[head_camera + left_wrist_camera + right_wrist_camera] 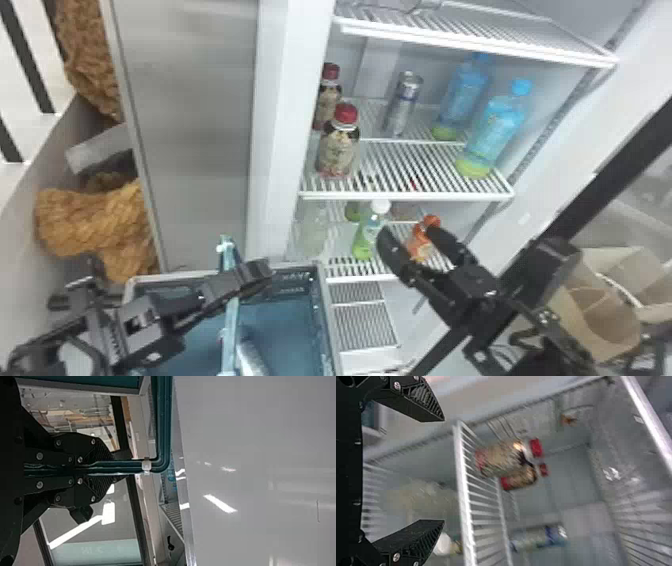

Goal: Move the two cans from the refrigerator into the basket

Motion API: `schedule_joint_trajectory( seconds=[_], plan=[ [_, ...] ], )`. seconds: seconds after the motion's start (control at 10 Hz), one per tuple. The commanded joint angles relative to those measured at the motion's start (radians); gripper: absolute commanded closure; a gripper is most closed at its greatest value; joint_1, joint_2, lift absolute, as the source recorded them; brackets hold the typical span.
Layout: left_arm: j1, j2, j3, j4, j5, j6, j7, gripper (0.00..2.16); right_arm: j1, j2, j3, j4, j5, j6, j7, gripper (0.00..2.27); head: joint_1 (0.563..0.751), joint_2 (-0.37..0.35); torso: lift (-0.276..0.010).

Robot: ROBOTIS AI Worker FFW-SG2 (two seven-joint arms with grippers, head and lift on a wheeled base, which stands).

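We see the left tool (114, 468) gripping the handle (161, 423), likely to steady the basket (287, 320).
Lower right, the right tool (408, 234) is wide, probably for the can (401, 105).

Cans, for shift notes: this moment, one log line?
can in basket; other can on shelf; left pincer grips handle; right pincer open

A white wire shelf (410, 195), above and beyond the right pincer (410, 234), carries one silver can (401, 106), two red-capped bottles (338, 154) and two blue bottles (496, 131).
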Motion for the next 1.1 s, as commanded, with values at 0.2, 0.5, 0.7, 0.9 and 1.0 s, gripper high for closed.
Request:
schedule_joint_trajectory(
  seconds=[0.2, 0.5, 0.7, 0.9, 1.0],
  plan=[
    [-0.015, 0.0, -0.005, 0.0, 0.0, -0.007, 0.0, 1.19, -0.04, 0.007, -0.024, 0.013, 0.01, -0.042, -0.025, 0.13, 0.695, -0.347, -0.031],
    [-0.015, 0.0, -0.007, 0.0, 0.004, -0.007, 0.0, 1.19, -0.13, 0.007, -0.032, 0.084, 0.064, -0.064, -0.045, 0.13, 0.695, -0.35, -0.031],
    [-0.015, 0.001, -0.009, 0.002, 0.006, -0.007, 0.0, 1.19, -0.197, -0.002, -0.032, 0.148, 0.084, -0.074, -0.058, 0.13, 0.695, -0.35, -0.031],
    [-0.017, 0.001, -0.009, 0.002, 0.006, -0.009, 0.001, 1.19, -0.258, -0.004, -0.03, 0.204, 0.1, -0.074, -0.075, 0.13, 0.695, -0.35, -0.031],
    [-0.017, 0.001, -0.009, 0.002, 0.008, -0.009, 0.001, 1.19, -0.29, -0.004, -0.03, 0.236, 0.104, -0.074, -0.08, 0.13, 0.695, -0.35, -0.031]
  ],
)
